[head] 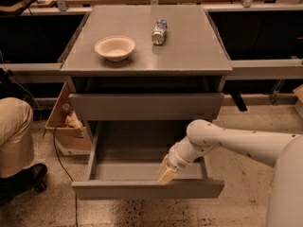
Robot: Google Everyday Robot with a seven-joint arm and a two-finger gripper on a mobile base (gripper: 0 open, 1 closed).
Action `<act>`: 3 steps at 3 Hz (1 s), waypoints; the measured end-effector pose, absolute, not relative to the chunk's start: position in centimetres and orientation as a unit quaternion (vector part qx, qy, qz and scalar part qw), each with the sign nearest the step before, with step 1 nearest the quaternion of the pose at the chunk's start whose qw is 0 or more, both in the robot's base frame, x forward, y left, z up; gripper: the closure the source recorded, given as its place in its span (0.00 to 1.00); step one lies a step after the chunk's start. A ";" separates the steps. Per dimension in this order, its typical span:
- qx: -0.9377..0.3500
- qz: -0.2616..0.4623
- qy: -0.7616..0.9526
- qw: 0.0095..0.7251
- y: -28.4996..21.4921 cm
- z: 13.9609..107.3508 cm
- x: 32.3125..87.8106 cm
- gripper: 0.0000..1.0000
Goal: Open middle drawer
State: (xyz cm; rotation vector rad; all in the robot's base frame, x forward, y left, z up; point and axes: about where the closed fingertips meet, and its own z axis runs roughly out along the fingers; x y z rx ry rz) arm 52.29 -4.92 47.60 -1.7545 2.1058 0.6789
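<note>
Big grey cabinet point(189, 51) has its middle drawer point(147, 189) pulled way out at the bottom, gripper point(165, 175) right at that drawer's front lip (can't tell if it's open or clamped), plus bowl point(115, 48) and can point(159, 31) on top.

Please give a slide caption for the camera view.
Robot's cream gripper at the front of the pulled-out grey flat-fronted middle drawer.

Bowl point(115, 48), can point(160, 31) on cabinet top point(191, 53)
</note>
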 end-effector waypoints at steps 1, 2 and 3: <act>-0.621 0.226 0.737 0.145 -6.3 49.0 52.9 0.24; -0.611 0.224 0.746 0.145 -8.3 48.7 53.7 0.20; -0.591 0.226 0.759 0.156 -10.3 47.7 54.9 0.41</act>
